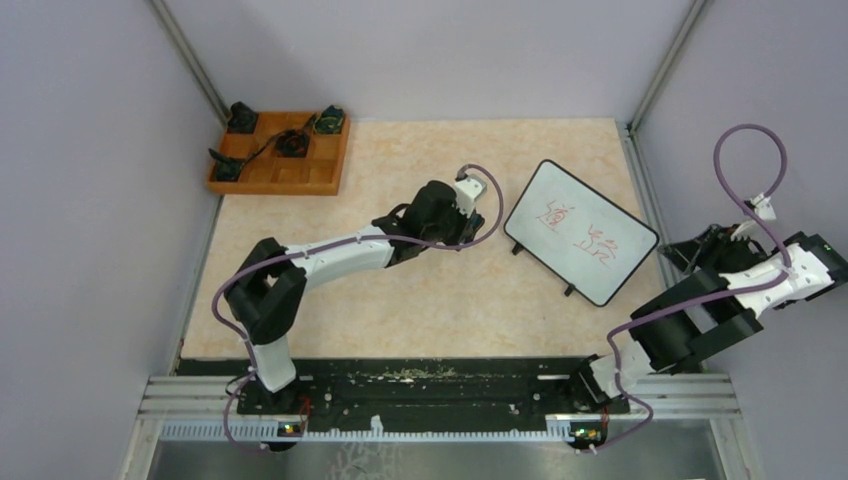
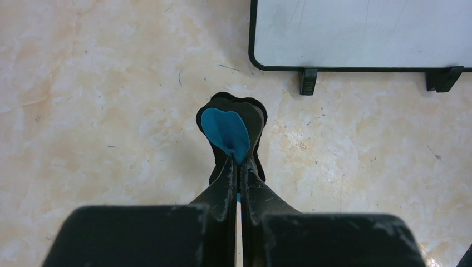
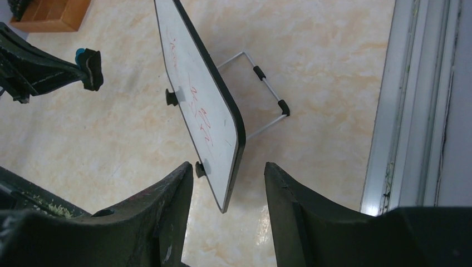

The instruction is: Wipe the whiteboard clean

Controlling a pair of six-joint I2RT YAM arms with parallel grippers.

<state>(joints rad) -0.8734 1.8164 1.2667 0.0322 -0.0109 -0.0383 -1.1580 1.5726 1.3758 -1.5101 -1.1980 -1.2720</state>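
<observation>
In the far left corner I see the wooden compartment tray [image 1: 275,188], with small black items [image 1: 291,143] sitting in several of its cells. The whiteboard [image 1: 580,232] stands tilted on its wire stand [image 3: 259,73] on the right half of the beige marbled table [image 1: 400,300], red marks facing up, with pale lilac walls [image 1: 90,200] around the cell. My left gripper [image 2: 239,161] is clamped on a black pad with a blue face [image 2: 227,130] near the board's footed edge, apart from it, and my right gripper [image 3: 228,167] hangs with its jaws apart by the board's other end.
</observation>
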